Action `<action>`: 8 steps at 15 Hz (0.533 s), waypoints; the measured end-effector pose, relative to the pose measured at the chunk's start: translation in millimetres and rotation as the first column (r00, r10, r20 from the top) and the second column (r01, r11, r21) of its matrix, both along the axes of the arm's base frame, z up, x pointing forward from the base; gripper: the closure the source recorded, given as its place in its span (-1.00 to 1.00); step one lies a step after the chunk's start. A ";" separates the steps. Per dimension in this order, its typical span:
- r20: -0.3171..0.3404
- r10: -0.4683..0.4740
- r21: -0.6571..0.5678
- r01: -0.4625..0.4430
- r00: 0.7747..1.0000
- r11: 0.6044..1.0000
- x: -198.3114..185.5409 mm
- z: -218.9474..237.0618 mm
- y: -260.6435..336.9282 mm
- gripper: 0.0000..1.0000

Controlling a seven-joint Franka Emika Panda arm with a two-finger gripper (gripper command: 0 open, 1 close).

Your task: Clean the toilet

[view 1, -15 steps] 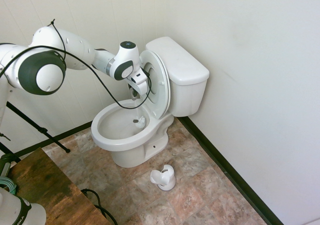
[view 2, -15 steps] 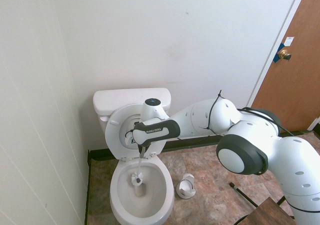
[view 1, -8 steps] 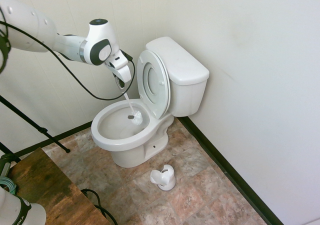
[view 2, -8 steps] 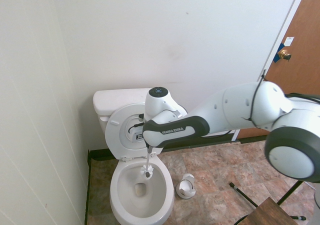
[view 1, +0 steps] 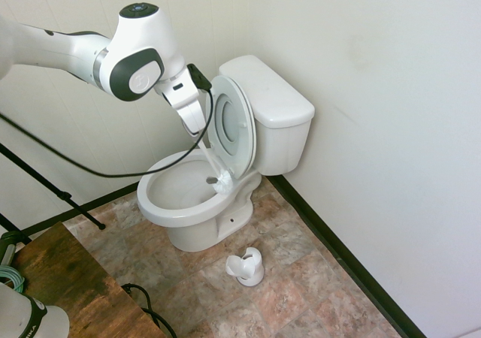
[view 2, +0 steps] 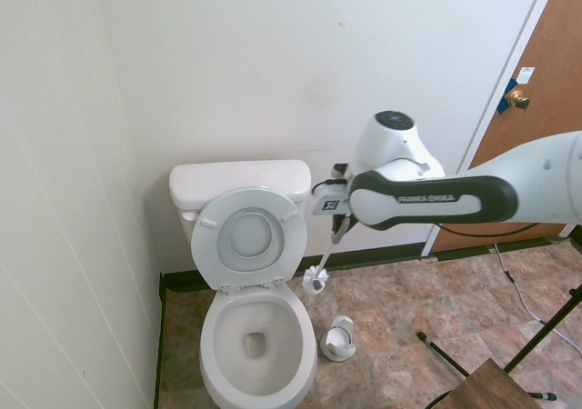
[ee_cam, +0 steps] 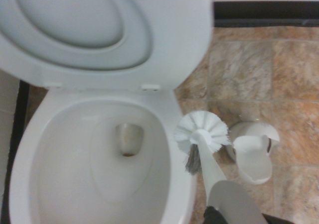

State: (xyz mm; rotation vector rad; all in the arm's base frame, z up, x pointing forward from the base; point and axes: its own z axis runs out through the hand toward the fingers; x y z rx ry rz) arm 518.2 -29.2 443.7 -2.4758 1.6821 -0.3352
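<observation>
Moved: arm swung up and sideways, brush (view 2: 316, 280) now out of bowl, beside rim | toilet (view 2: 257, 336) against wall, lid up | gripper (view 2: 338, 230) pinches brush handle | next: lower straight into holder (view 2: 339, 339), avoid dripping.

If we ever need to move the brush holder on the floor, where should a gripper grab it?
Probably from above, jaws across the brush holder's raised curved wall. It stands upright on the tile beside the toilet, open at top and front, apart from the bowl, so a top-down approach looks unobstructed.
</observation>
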 end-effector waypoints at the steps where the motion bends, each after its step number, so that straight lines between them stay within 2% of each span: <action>1: -0.007 -0.024 0.007 0.024 1.000 1.000 -4.4 -3.3 -24.4 1.00; 4: -0.051 -0.055 0.024 0.056 0.997 0.998 -4.0 -44.9 -67.1 1.00; 8: -0.108 -0.084 0.042 0.089 0.991 0.995 14.8 -133.0 -89.0 1.00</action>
